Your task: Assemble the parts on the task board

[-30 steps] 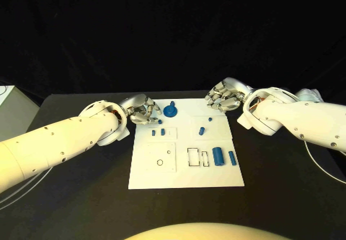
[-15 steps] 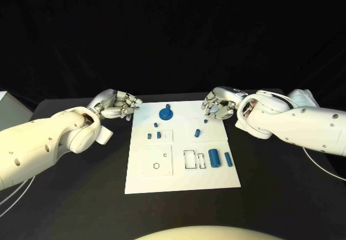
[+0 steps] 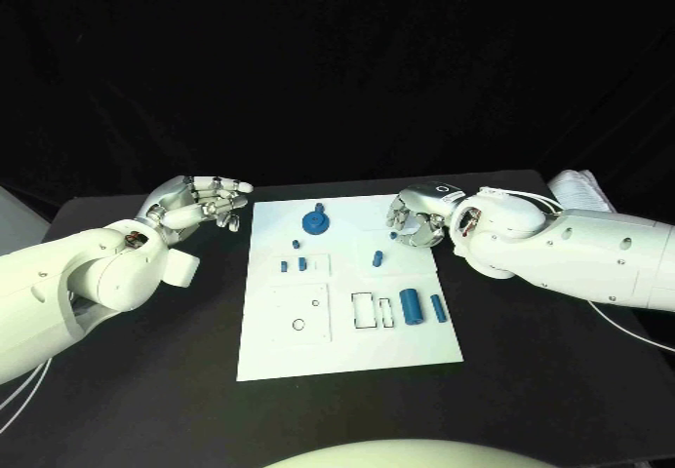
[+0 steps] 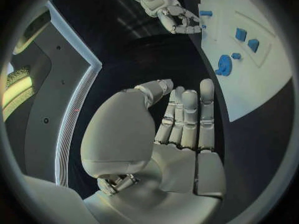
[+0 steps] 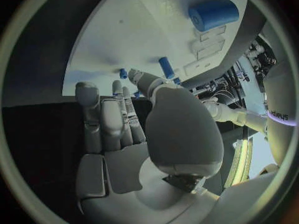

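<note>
The white task board (image 3: 352,341) lies in the middle of the table. On it are a round blue gear-like part (image 3: 318,223), two small blue blocks (image 3: 293,263), a short peg (image 3: 377,257), a thick blue cylinder (image 3: 411,305) and a slim one (image 3: 438,308). My left hand (image 3: 197,203) hovers over the black table, off the board's far left corner; its palm and partly curled fingers (image 4: 187,119) hold nothing. My right hand (image 3: 419,216) hangs over the board's far right corner, empty too, fingers (image 5: 109,119) curled. The thick cylinder (image 5: 214,15) and a peg (image 5: 167,67) lie nearer to me than those fingers.
Two empty rectangular slots (image 3: 373,311) sit beside the thick cylinder, and two small holes (image 3: 298,325) are in the board's left plate. A white object (image 3: 584,185) lies at the table's far right corner. Black table surrounds the board.
My left hand has moved left, off the board's left edge and out over the black table. My right hand has come slightly inward over the board's far right corner. The camera has shifted.
</note>
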`<action>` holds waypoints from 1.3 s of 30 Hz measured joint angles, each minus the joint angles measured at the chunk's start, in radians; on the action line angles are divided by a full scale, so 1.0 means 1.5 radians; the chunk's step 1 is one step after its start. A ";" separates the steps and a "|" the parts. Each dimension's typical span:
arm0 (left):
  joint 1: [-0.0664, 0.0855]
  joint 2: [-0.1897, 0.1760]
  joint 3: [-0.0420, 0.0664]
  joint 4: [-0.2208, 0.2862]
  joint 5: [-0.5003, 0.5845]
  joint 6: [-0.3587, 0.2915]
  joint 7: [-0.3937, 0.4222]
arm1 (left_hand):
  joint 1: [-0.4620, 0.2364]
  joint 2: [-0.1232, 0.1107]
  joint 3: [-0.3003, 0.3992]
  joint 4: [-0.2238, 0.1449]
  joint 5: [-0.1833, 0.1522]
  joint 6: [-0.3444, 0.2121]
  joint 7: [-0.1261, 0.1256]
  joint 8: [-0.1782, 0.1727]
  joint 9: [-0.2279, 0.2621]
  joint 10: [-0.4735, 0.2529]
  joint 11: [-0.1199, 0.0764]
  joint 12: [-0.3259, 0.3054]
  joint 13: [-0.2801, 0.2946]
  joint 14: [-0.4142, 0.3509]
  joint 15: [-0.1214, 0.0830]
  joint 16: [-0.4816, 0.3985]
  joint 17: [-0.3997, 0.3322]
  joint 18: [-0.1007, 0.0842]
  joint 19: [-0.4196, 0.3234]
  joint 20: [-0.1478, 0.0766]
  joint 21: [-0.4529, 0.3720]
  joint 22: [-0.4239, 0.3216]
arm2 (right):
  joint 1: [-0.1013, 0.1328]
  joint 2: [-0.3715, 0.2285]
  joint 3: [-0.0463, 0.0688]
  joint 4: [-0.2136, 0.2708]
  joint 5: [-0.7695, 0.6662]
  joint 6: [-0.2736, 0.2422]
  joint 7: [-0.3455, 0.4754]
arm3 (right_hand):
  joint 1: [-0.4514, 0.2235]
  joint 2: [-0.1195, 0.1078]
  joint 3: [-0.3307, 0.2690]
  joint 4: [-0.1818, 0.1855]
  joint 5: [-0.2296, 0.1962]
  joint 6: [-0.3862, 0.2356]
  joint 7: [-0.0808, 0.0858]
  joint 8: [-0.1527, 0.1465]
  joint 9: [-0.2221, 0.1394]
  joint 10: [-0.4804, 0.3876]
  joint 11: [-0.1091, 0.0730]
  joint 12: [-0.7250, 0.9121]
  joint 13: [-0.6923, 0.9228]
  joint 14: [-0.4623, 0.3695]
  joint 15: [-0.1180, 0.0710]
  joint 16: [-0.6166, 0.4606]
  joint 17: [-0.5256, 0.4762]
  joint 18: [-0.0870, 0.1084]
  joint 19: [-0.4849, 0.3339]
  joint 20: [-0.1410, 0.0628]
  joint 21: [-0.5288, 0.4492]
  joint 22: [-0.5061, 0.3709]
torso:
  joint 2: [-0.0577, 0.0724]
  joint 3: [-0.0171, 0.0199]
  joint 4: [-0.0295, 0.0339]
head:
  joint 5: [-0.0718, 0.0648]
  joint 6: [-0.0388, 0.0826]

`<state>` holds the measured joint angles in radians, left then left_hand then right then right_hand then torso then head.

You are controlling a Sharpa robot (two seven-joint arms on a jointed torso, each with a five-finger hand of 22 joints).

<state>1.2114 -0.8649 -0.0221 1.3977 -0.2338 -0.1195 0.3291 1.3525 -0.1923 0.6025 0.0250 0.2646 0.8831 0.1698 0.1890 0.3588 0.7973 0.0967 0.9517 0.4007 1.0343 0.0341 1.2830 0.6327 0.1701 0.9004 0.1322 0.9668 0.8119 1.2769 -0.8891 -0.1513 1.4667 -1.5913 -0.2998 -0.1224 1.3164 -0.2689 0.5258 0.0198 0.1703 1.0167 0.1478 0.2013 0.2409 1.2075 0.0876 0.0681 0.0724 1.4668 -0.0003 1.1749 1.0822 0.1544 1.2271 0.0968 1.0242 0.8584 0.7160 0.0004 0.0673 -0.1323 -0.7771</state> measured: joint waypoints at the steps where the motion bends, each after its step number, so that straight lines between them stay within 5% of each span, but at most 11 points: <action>1: 0.000 -0.001 0.000 0.002 0.006 0.001 0.002 | 0.000 0.000 0.000 0.000 0.000 0.000 0.000 0.000 0.000 0.000 0.000 0.000 -0.001 0.000 0.000 -0.003 -0.002 0.000 0.000 0.000 0.000 0.000 | -0.001 0.001 0.000 0.000 -0.005 0.000 -0.003 | 0.000 0.000 0.000 0.000 0.000 0.000 0.000 0.000 0.000 -0.003 0.000 0.000 0.000 0.000 0.000 0.003 0.002 0.000 0.000 0.000 0.000 0.002 | 0.000 -0.0001 0.0003 | -0.001 0.000; 17: -0.001 -0.015 0.000 0.013 0.053 0.009 0.014 | 0.000 0.000 -0.004 0.000 0.000 0.000 0.000 0.000 0.000 0.002 0.002 -0.003 -0.004 -0.005 0.000 -0.009 -0.010 0.000 0.000 0.000 -0.005 -0.003 | -0.014 0.029 0.001 -0.022 -0.048 -0.004 -0.029 | 0.010 0.010 0.017 0.009 -0.013 0.007 0.000 0.000 0.007 -0.003 -0.002 0.001 0.001 0.000 0.000 0.025 0.018 -0.010 0.011 0.001 0.022 0.028 | -0.001 0.0012 0.0012 | 0.000 -0.001; 25: -0.001 -0.015 0.000 0.014 0.059 0.010 0.014 | 0.000 0.000 -0.004 0.000 0.000 0.000 0.000 0.000 0.000 0.005 0.000 -0.003 -0.004 -0.005 0.000 -0.009 -0.010 0.000 0.000 0.000 -0.008 -0.004 | -0.019 0.042 0.002 -0.036 -0.054 -0.004 -0.037 | 0.025 0.030 0.057 0.011 -0.050 0.035 -0.008 0.016 0.019 0.027 -0.011 0.009 0.008 0.000 0.000 0.058 0.042 -0.015 0.034 -0.003 0.065 0.081 | -0.001 0.0018 0.0008 | -0.001 -0.003; 39: -0.001 -0.016 0.000 0.014 0.062 0.011 0.012 | 0.000 0.000 -0.004 0.000 0.000 0.000 0.000 0.000 0.000 0.007 0.002 -0.003 -0.005 -0.005 0.000 -0.009 -0.008 0.000 0.000 0.000 -0.008 -0.005 | -0.022 0.045 0.003 -0.036 -0.066 -0.006 -0.047 | 0.027 0.035 0.069 0.001 -0.053 0.051 -0.015 0.029 0.030 0.040 -0.011 0.013 0.014 0.000 -0.010 0.065 0.047 -0.020 0.043 -0.008 0.086 0.110 | -0.001 0.0020 0.0000 | -0.003 -0.006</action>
<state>1.2103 -0.8883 -0.0221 1.4184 -0.1408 -0.1029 0.3473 1.3525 -0.1923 0.5972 0.0248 0.2646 0.8831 0.1697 0.1890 0.3584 0.8082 0.1003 0.9477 0.3937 1.0272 0.0342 1.2700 0.6211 0.1698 0.9006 0.1322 0.9547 0.8051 1.2432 -0.8215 -0.1472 1.4129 -1.6907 -0.3091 -0.1924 1.3571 -0.2168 0.6287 0.0220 0.0912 1.0933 0.1252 0.2445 0.2858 1.2669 0.0711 0.0877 0.0932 1.4668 -0.0151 1.2730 1.1529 0.1237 1.2921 0.0854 1.1539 1.0241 0.7140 0.0035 0.0673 -0.1362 -0.7867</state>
